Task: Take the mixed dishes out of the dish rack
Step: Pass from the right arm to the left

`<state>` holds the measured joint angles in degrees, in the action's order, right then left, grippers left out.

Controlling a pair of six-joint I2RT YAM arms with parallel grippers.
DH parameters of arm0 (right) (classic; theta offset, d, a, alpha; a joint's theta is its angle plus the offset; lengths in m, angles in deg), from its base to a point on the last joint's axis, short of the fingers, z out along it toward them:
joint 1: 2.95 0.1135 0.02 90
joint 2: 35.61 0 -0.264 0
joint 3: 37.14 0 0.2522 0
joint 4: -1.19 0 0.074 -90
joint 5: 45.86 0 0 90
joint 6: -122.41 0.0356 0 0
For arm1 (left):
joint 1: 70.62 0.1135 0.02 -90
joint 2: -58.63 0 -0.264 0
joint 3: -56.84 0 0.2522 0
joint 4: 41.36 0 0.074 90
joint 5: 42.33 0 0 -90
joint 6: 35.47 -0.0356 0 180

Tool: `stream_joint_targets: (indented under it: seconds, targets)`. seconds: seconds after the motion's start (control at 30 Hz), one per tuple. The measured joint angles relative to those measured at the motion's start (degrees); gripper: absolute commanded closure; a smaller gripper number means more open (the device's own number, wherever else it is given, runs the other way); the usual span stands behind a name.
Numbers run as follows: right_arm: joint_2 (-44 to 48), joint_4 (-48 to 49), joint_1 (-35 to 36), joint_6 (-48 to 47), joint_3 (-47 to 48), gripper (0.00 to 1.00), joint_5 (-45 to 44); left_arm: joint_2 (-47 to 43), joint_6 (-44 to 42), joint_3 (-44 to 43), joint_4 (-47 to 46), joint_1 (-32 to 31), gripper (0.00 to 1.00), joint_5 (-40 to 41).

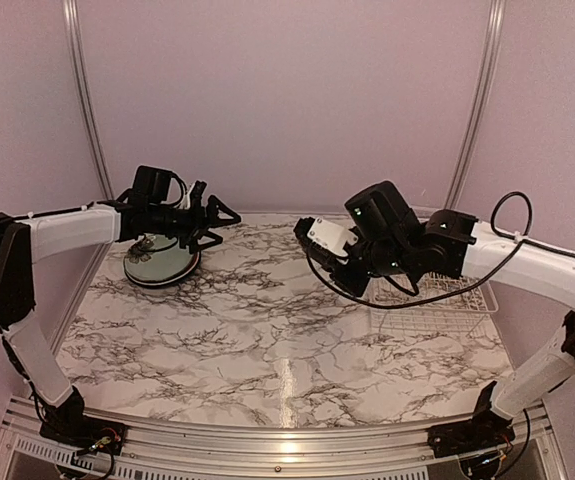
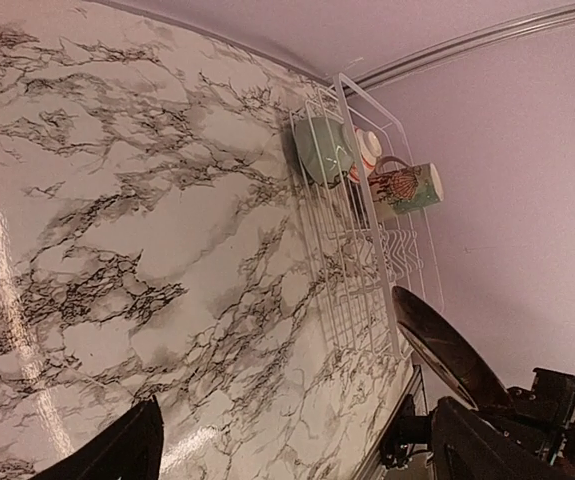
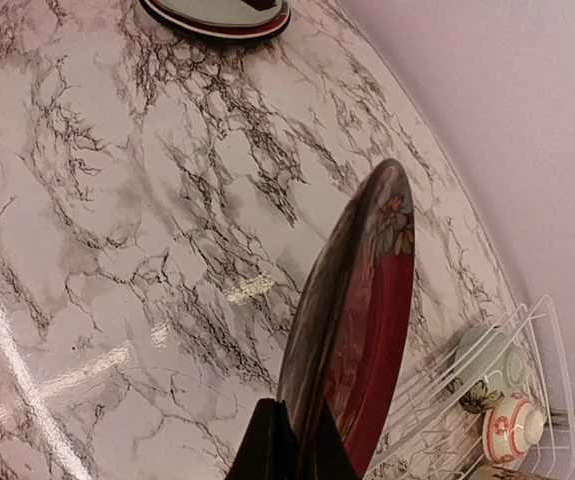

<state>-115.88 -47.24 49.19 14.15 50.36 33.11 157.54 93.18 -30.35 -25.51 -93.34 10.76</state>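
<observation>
My right gripper (image 1: 339, 262) (image 3: 297, 440) is shut on the rim of a dark red patterned plate (image 3: 362, 320), holding it on edge above the table, left of the white wire dish rack (image 1: 445, 300). The plate also shows in the left wrist view (image 2: 447, 345). The rack (image 2: 352, 215) holds a pale green bowl (image 2: 322, 150), a small red-and-white bowl (image 2: 368, 150) (image 3: 512, 425) and a cream mug (image 2: 404, 188). My left gripper (image 1: 219, 228) is open and empty, well above the table, to the right of a stack of plates (image 1: 162, 262) (image 3: 222, 15) at the far left.
The marble-patterned table (image 1: 267, 340) spreads between the stack and the rack. Pale walls with metal rails (image 1: 85, 110) close the back and sides. The rack sits against the right wall.
</observation>
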Motion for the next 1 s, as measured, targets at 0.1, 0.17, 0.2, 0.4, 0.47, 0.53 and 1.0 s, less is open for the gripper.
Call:
stream_joint_targets:
  seconds: [0.1,0.17,0.2,0.4,0.47,0.53,1.0]
  targets:
    - [-4.28,0.31,3.61,-2.45,1.16,1.00,-2.01,0.39,1.29,-0.09,-1.60,-0.55,0.02,-2.08]
    - [-6.49,0.66,5.31,-3.65,1.70,1.00,-3.19,1.55,1.25,-1.57,-1.31,-1.16,0.02,-3.21]
    - [-7.28,0.79,5.86,-4.20,1.88,1.00,-3.69,1.66,1.25,-1.73,-1.33,-1.55,0.03,-3.30]
    - [-10.93,1.31,8.28,-6.56,3.08,1.00,-6.34,5.88,-0.66,-5.70,1.77,-5.79,0.07,-4.28]
    - [-11.82,1.60,8.57,-7.15,3.54,1.00,-7.06,7.08,-0.70,-5.70,2.14,-7.10,0.09,-5.18]
    - [-12.48,1.66,8.87,-7.52,3.69,1.00,-7.98,8.17,-0.68,-5.70,2.38,-8.13,0.12,-5.75]
    - [-14.49,1.53,10.27,-8.48,3.69,1.00,-10.69,12.48,1.57,-6.34,0.66,-12.72,0.54,-11.26]
